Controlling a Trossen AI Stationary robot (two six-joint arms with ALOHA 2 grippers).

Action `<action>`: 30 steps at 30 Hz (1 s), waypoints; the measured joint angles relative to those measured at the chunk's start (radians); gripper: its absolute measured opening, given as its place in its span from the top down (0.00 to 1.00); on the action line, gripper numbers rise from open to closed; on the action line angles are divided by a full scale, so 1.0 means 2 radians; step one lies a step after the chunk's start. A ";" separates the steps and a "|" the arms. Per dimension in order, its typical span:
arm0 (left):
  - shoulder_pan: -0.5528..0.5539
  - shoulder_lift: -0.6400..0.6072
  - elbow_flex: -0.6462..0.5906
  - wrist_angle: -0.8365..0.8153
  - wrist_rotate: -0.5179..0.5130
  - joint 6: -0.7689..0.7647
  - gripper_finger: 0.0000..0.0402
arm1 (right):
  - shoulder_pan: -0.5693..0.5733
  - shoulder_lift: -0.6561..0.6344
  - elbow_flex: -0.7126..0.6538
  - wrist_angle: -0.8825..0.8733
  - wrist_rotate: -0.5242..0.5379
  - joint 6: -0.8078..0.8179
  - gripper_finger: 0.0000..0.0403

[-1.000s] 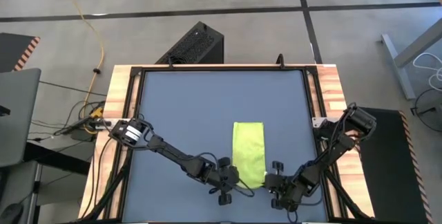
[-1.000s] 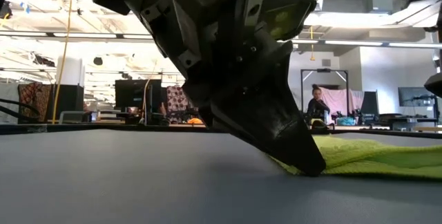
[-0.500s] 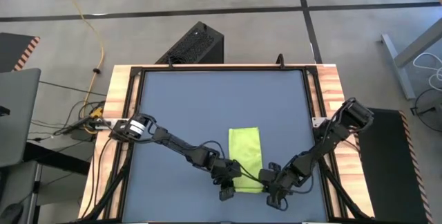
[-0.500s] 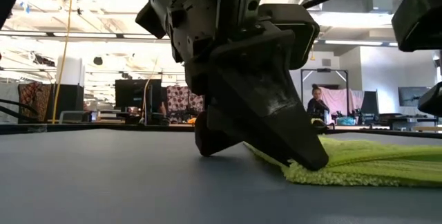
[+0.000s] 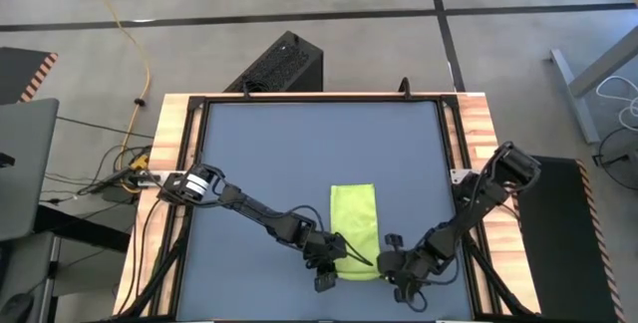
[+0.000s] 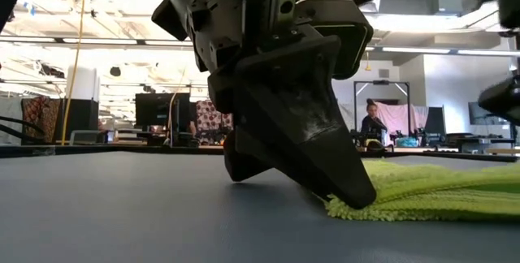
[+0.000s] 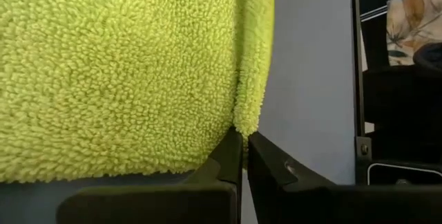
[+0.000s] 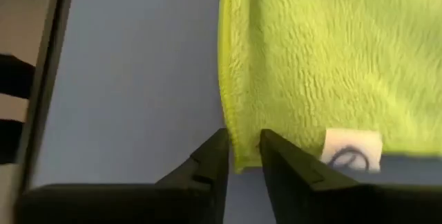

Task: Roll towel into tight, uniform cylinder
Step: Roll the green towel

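The lime towel (image 5: 355, 225) lies as a narrow strip on the dark blue-grey mat (image 5: 279, 154), near the table's near edge. My left gripper (image 5: 332, 253) is shut on its near left corner, with the towel (image 6: 439, 194) running off to the right in the low view. My right gripper (image 5: 391, 260) is at the near right corner. In its wrist view it (image 8: 243, 148) stands open, one finger on each side of the towel's edge (image 8: 233, 92). A white label (image 8: 352, 148) shows on the cloth there. My left gripper pinches the towel's near left corner (image 7: 250, 117) between its two fingers, at a fold along the side edge. The fingers (image 6: 349, 186) slant down from the table's left. The corner (image 6: 345, 208) sits just above the mat; the rest of the towel lies flat.
The mat's wooden frame (image 5: 169, 144) runs around the work area, with both arms' bases on its sides. A black box (image 5: 279, 64) stands on the floor beyond the far edge. Bare mat lies far of the towel and to its left and right.
My left gripper has stayed almost in place and rolled its wrist, keeping its hold. The towel's near left corner has bunched up thicker off the mat. The whole strip has slid slightly toward the near edge. My right gripper has drawn in toward the towel's near right corner.
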 joint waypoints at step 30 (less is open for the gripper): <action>0.001 -0.001 0.000 0.001 -0.006 0.006 1.00 | 0.034 0.001 -0.006 0.051 0.085 -0.124 0.61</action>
